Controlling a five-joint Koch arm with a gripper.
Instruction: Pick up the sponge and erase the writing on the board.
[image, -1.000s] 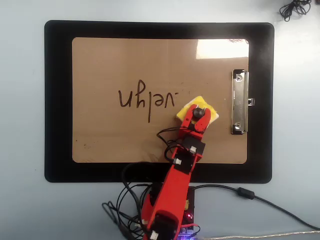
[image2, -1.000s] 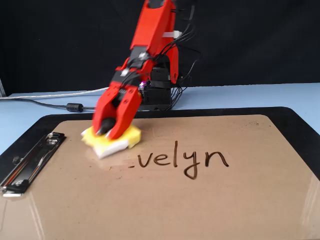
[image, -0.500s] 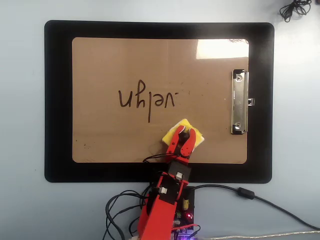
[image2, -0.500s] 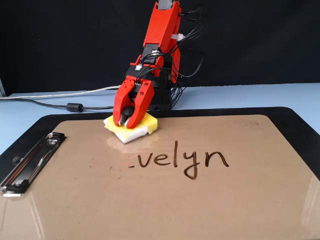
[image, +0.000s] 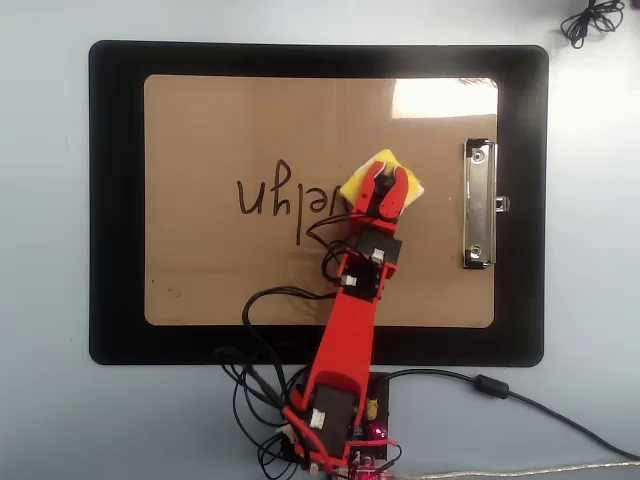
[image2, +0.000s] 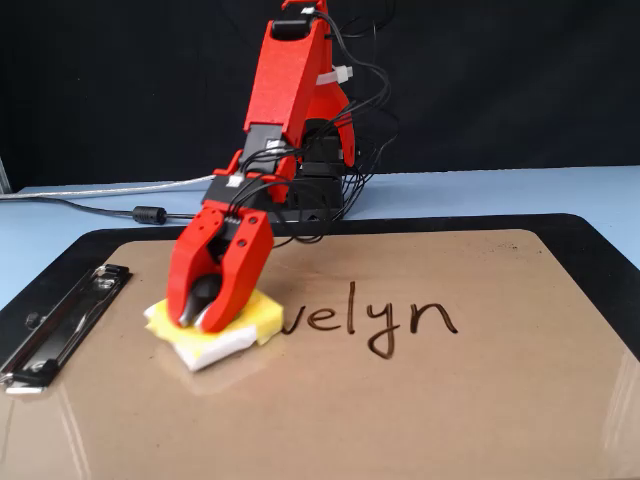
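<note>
No container holds anything here: the board (image: 250, 270), a tan clipboard with a silver clip (image: 479, 204) on its right side in the overhead view, lies flat on a black mat (image: 115, 200) on the pale blue tabletop (image: 45, 400). The sponge (image2: 205, 335) rests on the board directly under the hand (image: 383, 183), whose red fingers (image2: 240, 270) are narrowed around the black knob (image2: 203, 293) at the sponge's centre, holding it pressed to the surface. In the overhead view the sponge (image: 375, 170) sits at the right end of the writing (image: 280, 200), between it and the clip; in the fixed view it sits at the left end of the writing (image2: 385, 318), touching the first visible letter. Half a second ago the hand and sponge were at the board's edge nearest the arm's base, clear of the word; they have since swept outward along the board to the start of the word, and the small dot that stood before "velyn" is no longer visible, while the "v" is now partly covered.
</note>
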